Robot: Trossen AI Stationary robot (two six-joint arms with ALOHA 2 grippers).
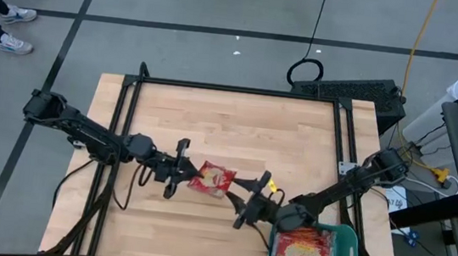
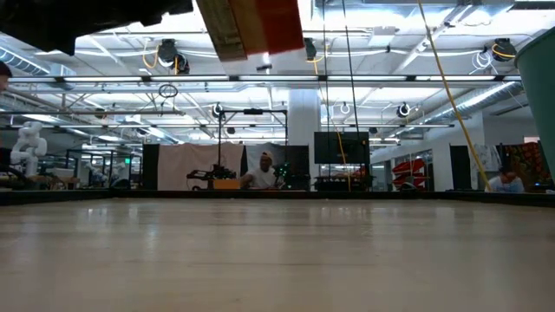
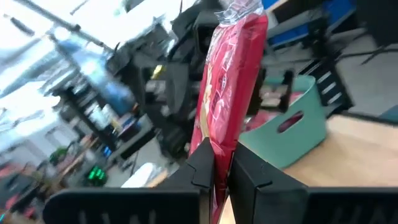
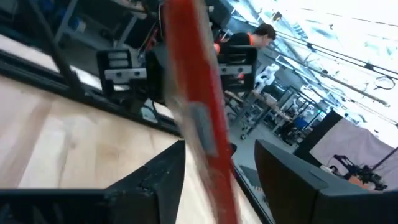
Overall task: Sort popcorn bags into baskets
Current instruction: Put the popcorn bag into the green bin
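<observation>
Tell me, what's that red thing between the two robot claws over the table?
A popcorn bag. In the high view it hangs between the left end effector, which pinches it, and the open right end effector.

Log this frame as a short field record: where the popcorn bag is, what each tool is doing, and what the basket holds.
bag in transfer: red popcorn bag, held up off the table between both arms
left tool: shut on the bag's edge
right tool: open, fingers either side of the bag's other edge
basket: teal basket at the near right corner, holding at least one red bag
table: light wood
</observation>
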